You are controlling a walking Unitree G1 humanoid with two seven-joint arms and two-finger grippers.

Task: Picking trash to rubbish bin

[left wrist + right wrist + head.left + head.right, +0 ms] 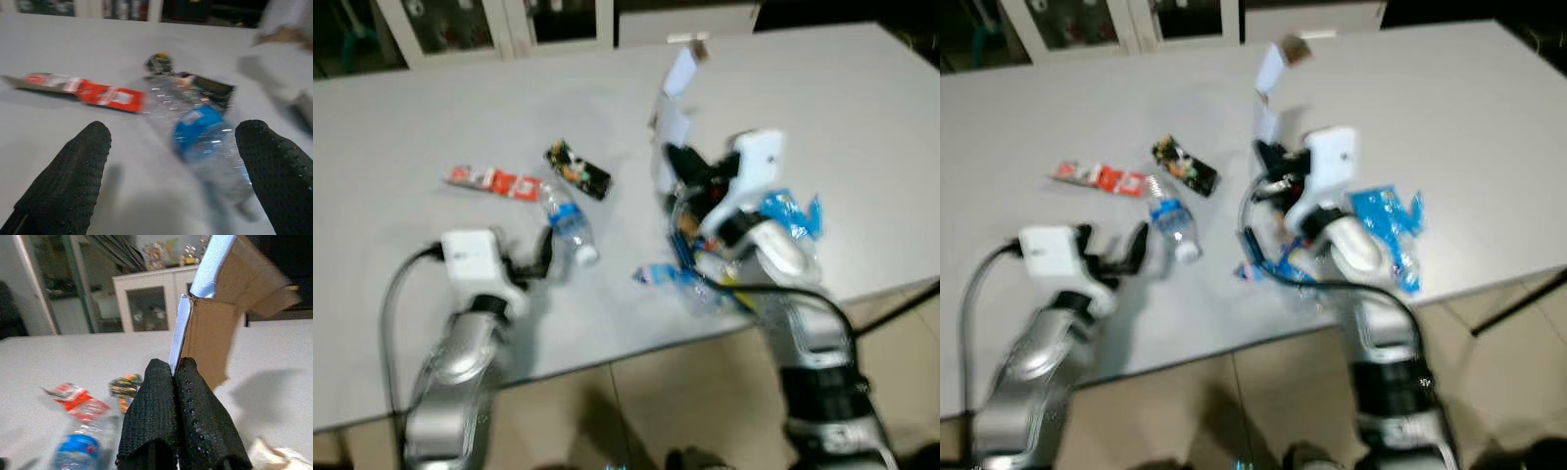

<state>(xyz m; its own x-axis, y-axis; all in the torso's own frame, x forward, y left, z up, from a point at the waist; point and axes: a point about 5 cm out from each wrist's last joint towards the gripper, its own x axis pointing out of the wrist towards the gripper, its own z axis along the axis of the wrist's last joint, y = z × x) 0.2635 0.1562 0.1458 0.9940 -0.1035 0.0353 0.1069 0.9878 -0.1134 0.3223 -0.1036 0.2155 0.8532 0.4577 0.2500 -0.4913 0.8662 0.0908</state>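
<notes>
Over the white table's point(862, 117) middle, the right gripper point(177, 382) pinches a torn cardboard box point(230, 303) aloft, fingers closed on its flap. The left gripper point(181, 161), fingers spread wide, flanks a plastic bottle point(205, 147) beside a red wrapper point(494, 181) and a black wrapper point(578, 168), with blue packaging point(788, 215) farther right; the table's far side lies open.
</notes>
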